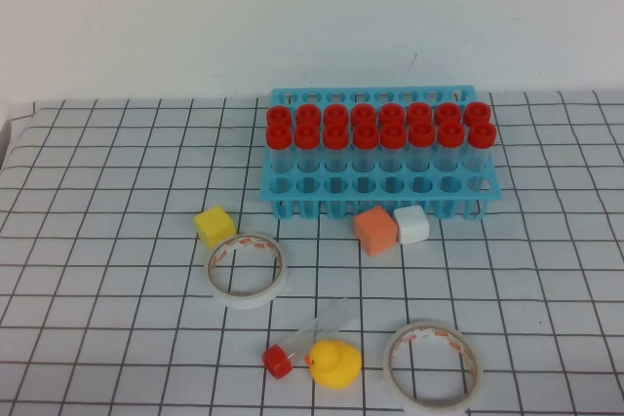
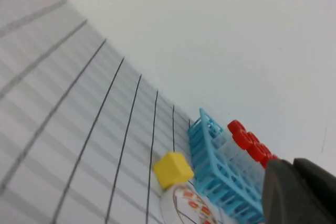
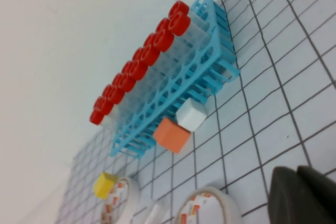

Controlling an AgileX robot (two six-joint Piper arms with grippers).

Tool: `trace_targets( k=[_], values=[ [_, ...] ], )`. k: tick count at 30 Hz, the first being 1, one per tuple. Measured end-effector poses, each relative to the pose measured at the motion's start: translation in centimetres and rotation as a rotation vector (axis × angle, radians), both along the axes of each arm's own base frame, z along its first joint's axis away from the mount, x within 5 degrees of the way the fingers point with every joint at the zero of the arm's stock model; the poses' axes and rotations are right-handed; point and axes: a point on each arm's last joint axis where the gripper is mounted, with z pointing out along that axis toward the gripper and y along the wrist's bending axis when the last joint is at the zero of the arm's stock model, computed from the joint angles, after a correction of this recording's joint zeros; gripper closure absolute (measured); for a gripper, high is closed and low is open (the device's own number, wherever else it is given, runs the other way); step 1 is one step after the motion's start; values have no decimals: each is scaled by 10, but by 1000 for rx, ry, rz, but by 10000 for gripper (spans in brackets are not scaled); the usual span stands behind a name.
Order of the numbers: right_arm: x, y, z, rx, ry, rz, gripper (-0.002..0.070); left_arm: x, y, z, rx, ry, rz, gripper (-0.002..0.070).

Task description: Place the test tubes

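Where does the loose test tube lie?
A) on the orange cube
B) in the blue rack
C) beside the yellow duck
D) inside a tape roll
C: the test tube lies beside the yellow duck; left pincer and right pincer, both shut, show only in wrist views.

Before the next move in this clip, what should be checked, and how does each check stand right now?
1. Loose test tube lies free on the table: ok.
2. Tube clear of the duck: cannot tell.
3. Rack has empty front holes: ok.
4. Rack's front unobstructed: not ok, orange cube and white cube sit there.
5. Grippers open for grasping: not ok, left gripper and right gripper are shut, both outside the high view.
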Motion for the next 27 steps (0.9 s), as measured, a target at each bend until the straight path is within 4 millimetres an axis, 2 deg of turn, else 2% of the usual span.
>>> trace_targets(
  k=[4, 7, 11, 16, 20, 27],
  values=[
    [0, 0, 0, -89, -25, 20, 678, -5, -5, 36, 354, -68, -47, 676],
    [0, 0, 0, -134, -37, 29, 678, -1, -11, 58, 569, -29, -126, 676],
    [0, 0, 0, -151, -42, 33, 678, 16, -18, 88, 752, 57, -272, 676],
    [0, 0, 0, -159, -43, 36, 678, 45, -26, 116, 864, 148, -465, 676],
    [0, 0, 0, -161, -44, 37, 678, 69, -39, 129, 942, 168, -649, 676],
    [0, 0, 0, -175, -47, 39, 678, 105, -73, 127, 1065, 246, -990, 676]
  ],
)
